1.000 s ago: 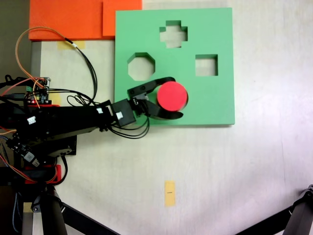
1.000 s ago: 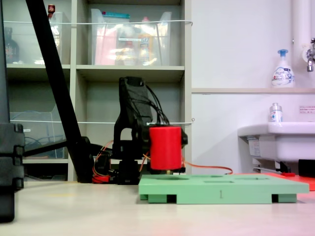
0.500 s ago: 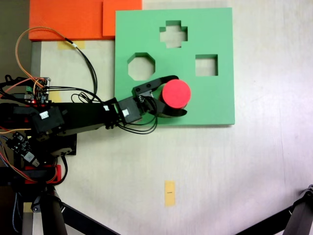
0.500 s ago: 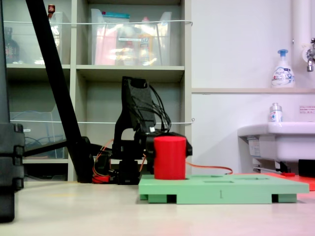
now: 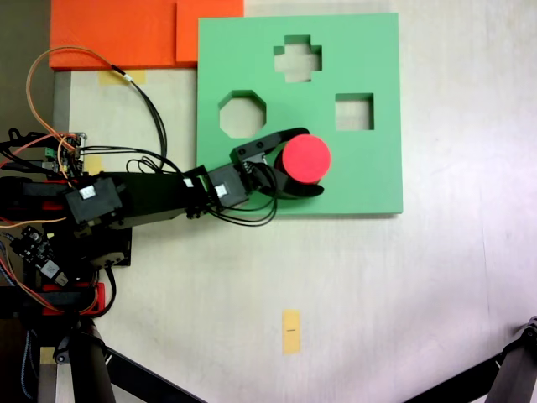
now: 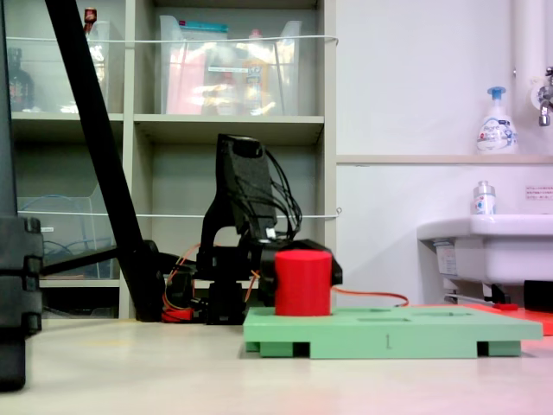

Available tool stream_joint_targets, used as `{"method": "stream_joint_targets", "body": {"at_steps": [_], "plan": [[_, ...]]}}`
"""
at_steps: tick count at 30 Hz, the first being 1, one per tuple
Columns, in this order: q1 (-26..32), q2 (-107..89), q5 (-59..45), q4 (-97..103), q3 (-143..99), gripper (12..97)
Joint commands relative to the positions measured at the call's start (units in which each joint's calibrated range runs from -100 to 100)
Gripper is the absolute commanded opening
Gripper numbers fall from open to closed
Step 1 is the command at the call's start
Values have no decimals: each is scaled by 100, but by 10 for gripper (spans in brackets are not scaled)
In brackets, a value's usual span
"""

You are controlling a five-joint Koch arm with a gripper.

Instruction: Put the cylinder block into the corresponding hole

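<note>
Tabletop: pale tabletop (image 5: 403,302) carries the work; shelving and a white sink stand behind in the side-on fixed view.
Board: square green foam board (image 5: 369,180) lies flat, with cross, octagonal and square cutouts open.
Pincer: black pincer (image 5: 309,161) reaches in from the left of the top-down fixed view, its jaws curved around the block on both sides, gripping it.
Block: short bright-red cylinder block (image 6: 303,282) stands upright, long axis vertical, flat round top facing up.
Change: over the last second the block has dropped markedly; its lower part now sits below the board's top face.
Meaning: insertion into the round hole appears underway, likely near seated.
Hole: covered by the block.
</note>
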Motion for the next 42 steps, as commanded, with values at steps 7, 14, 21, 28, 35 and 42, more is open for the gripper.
{"method": "stream_joint_targets", "body": {"at_steps": [7,14,21,28,35,42], "plan": [[29,543,20,507,313,552],[-20,543,10,497,-6,656],[-98,166,-54,497,-435,707],[-117,-1705,-112,208,-953,706],[-249,-6482,-366,-2835,-973,567],[-562,-7934,-1582,-5107,-36,494]]}}
